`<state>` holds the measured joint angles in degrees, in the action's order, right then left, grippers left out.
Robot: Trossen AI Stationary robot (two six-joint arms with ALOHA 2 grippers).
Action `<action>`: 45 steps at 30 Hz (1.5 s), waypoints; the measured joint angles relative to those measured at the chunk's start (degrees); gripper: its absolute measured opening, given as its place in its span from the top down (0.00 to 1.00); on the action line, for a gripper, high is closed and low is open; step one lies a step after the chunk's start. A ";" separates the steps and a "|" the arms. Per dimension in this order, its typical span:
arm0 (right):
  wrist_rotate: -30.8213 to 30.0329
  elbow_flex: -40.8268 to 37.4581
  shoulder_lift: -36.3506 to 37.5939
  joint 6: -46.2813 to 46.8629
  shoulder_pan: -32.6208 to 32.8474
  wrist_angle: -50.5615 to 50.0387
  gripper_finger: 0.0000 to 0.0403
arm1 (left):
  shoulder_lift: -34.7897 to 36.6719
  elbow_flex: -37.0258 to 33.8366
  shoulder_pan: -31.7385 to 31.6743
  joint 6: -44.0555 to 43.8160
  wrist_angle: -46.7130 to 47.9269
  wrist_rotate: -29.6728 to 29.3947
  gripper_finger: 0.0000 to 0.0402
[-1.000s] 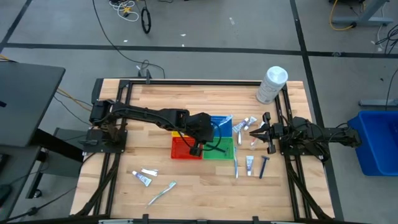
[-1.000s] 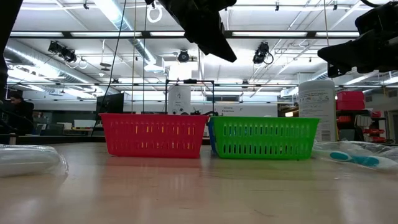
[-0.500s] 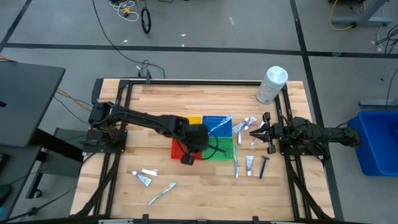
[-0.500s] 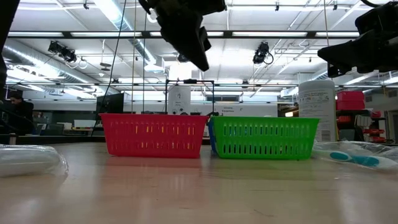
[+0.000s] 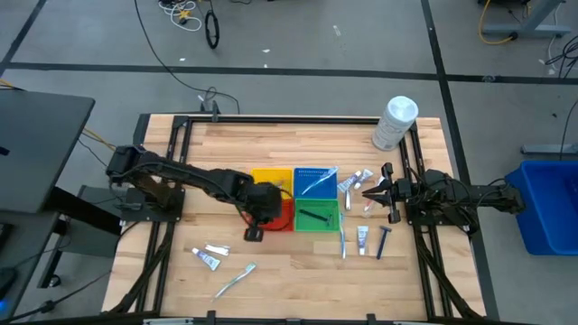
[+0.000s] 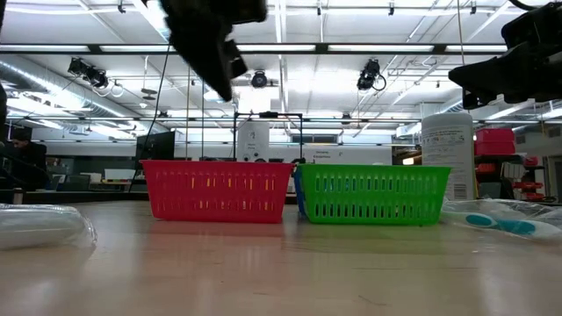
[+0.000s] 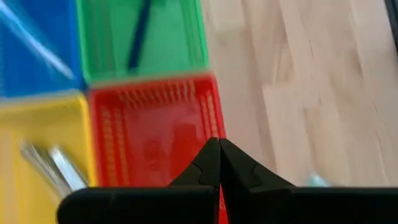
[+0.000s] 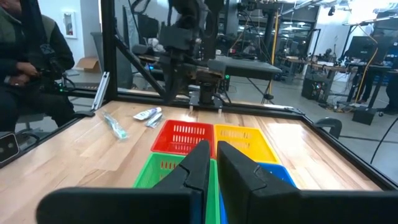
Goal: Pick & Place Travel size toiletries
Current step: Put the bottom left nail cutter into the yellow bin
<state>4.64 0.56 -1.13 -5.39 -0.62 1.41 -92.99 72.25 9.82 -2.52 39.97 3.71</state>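
My left gripper (image 5: pixel 254 234) (image 7: pixel 219 147) is shut and empty, hovering over the near-left corner of the red basket (image 5: pixel 282 217) (image 7: pixel 155 134). A dark razor (image 5: pixel 314 216) (image 7: pixel 139 34) lies in the green basket (image 5: pixel 321 217). The blue basket (image 5: pixel 314 181) holds a pale toothbrush (image 7: pixel 34 46), and the yellow basket (image 5: pixel 271 177) holds silvery pieces (image 7: pixel 53 165). Tubes (image 5: pixel 353 181), a toothbrush (image 5: pixel 343 242), a tube (image 5: pixel 362 237) and a razor (image 5: pixel 383 241) lie on the table near my right gripper (image 5: pixel 366 191) (image 8: pixel 214 152), which is shut and waits there. More tubes (image 5: pixel 209 256) and a toothbrush (image 5: pixel 235 280) lie at the near left.
A large white container (image 5: pixel 395 122) (image 6: pixel 448 154) stands at the far right corner. The four baskets sit together mid-table. Bare wood (image 5: pixel 226 144) lies far of them. A person (image 8: pixel 31 56) sits beyond the table's left side.
My left gripper has drawn away from the green basket, crossing above the red basket toward the table's left and near edge. The razor stays lying in the green basket. The right arm has kept still.
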 joint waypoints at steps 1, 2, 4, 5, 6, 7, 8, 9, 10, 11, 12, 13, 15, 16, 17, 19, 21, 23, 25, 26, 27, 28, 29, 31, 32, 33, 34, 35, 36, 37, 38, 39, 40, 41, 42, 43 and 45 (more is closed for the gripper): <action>0.01 0.00 0.00 0.00 0.00 0.01 0.90 | 0.90 -1.27 0.45 -0.58 -0.19 0.03 1.00; 0.02 0.01 0.00 -0.02 -0.01 0.02 0.90 | 1.79 -2.53 0.99 -1.60 -0.52 -0.06 1.00; 0.00 0.00 0.00 0.00 -0.02 0.00 0.90 | 3.99 -5.36 1.83 -3.13 -0.41 0.03 1.00; 0.02 0.02 0.00 0.00 -0.02 0.01 0.90 | 4.90 -6.62 2.26 -4.14 -0.23 0.02 1.00; 0.00 0.01 0.00 0.00 -0.02 0.00 0.90 | 5.75 -7.80 2.56 -4.87 -0.38 0.00 1.00; 0.00 0.00 0.00 0.00 -0.02 0.00 0.90 | 6.52 -8.98 2.97 -5.72 -0.48 -0.08 1.00; 0.00 0.00 0.00 0.00 0.00 0.02 0.90 | 7.33 -10.08 3.38 -6.46 -0.27 -0.08 1.00; 0.02 0.00 0.00 0.00 -0.02 0.02 0.90 | 8.18 -11.03 3.78 -7.39 -0.25 -0.11 1.00; 0.01 0.01 0.00 -0.01 -0.01 0.01 0.90 | 9.03 -11.95 4.17 -7.80 -0.38 -0.10 1.00; 0.00 0.01 0.00 0.00 -0.02 0.02 0.90 | 9.65 -12.68 4.56 -8.29 -0.38 -0.09 1.00; 0.00 0.01 0.00 0.00 -0.02 0.02 0.90 | 10.15 -13.33 4.92 -8.87 -0.35 -0.09 1.00; 0.02 0.00 0.00 0.00 -0.02 0.02 0.90 | 10.55 -13.89 5.34 -9.16 -0.20 -0.07 1.00; 0.00 0.00 0.00 0.00 -0.02 0.02 0.90 | 11.35 -14.71 6.05 -9.30 -0.05 -0.06 1.00; 0.02 0.00 0.00 0.00 -0.02 0.02 0.90 | 11.70 -14.99 6.46 -9.30 -0.25 -0.07 1.00; 0.02 0.00 0.00 0.00 0.00 0.02 0.90 | 12.08 -15.31 6.78 -9.30 -0.45 -0.09 1.00; 0.02 0.01 0.00 0.00 0.00 0.02 0.90 | 12.31 -15.85 7.49 -9.30 -0.05 -0.07 1.00; 0.02 0.00 0.00 0.00 -0.02 0.02 0.90 | 12.48 -16.16 8.16 -9.06 0.16 -0.04 0.99; 0.01 0.00 0.00 0.00 -0.02 0.02 0.90 | 12.52 -16.18 8.89 -7.93 0.95 0.15 1.00; 0.02 0.02 0.00 0.00 -0.02 0.00 0.90 | 12.50 -16.20 9.67 -6.01 1.74 0.15 1.00; 0.01 0.00 0.00 0.00 -0.02 0.02 0.90 | 12.50 -16.20 10.11 -4.80 1.97 0.15 0.99; 0.02 0.00 0.00 0.00 -0.02 0.02 0.90 | 12.50 -16.20 10.50 -3.66 1.99 0.11 0.99; 0.00 0.02 0.00 0.00 0.00 0.02 0.90 | 12.50 -16.20 10.84 -2.39 2.04 0.01 0.99; 0.02 0.01 0.00 -0.01 -0.01 0.02 0.90 | 12.50 -16.20 11.16 -1.41 2.24 -0.02 0.99; 0.01 0.02 0.00 0.00 0.00 0.02 0.90 | 12.50 -16.20 11.55 -0.93 2.71 -0.02 0.98; 0.02 0.02 0.00 0.00 -0.02 0.02 0.90 | 12.50 -16.20 11.63 -1.06 3.11 -0.03 0.99; 0.02 0.00 0.00 0.00 -0.02 0.02 0.90 | 12.50 -16.20 11.74 -1.58 3.58 -0.07 0.99; 0.00 0.02 0.00 0.00 0.00 0.02 0.90 | 12.50 -16.20 11.86 -2.38 3.91 -0.12 0.99; 0.00 0.00 0.00 0.00 -0.02 0.02 0.90 | 12.48 -16.20 11.96 -3.23 4.29 -0.23 0.99; 0.02 0.00 0.00 0.00 -0.02 0.02 0.90 | 12.48 -16.20 12.09 -4.42 5.02 -0.29 0.99; 0.00 0.00 0.00 0.00 -0.02 0.02 0.90 | 12.48 -16.22 12.30 -5.14 5.69 -0.31 0.99; 0.01 0.01 0.00 0.00 -0.01 0.02 0.90 | 12.48 -16.20 12.51 -5.93 6.02 -0.30 0.99; 0.01 0.00 0.00 -0.01 -0.02 0.02 0.90 | 12.48 -16.21 12.74 -6.43 6.31 -0.29 0.98; 0.02 0.00 0.00 0.00 -0.02 0.02 0.90 | 12.48 -16.20 12.99 -7.04 6.57 -0.29 0.98; 0.02 0.00 0.00 -0.01 -0.01 0.02 0.90 | 12.48 -16.22 13.20 -7.50 6.70 -0.29 0.98; 0.01 0.00 0.00 -0.01 -0.01 0.02 0.90 | 12.48 -16.29 13.41 -7.80 6.62 -0.27 0.98; 0.01 0.00 0.00 -0.01 0.00 0.02 0.90 | 12.48 -16.55 13.62 -8.23 6.41 -0.18 0.98; 0.01 0.01 0.00 0.00 -0.02 0.02 0.90 | 12.46 -17.56 14.01 -9.52 6.20 0.15 0.99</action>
<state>4.65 0.57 -1.13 -5.39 -0.64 1.43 -80.53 54.69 23.83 -12.04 46.17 3.85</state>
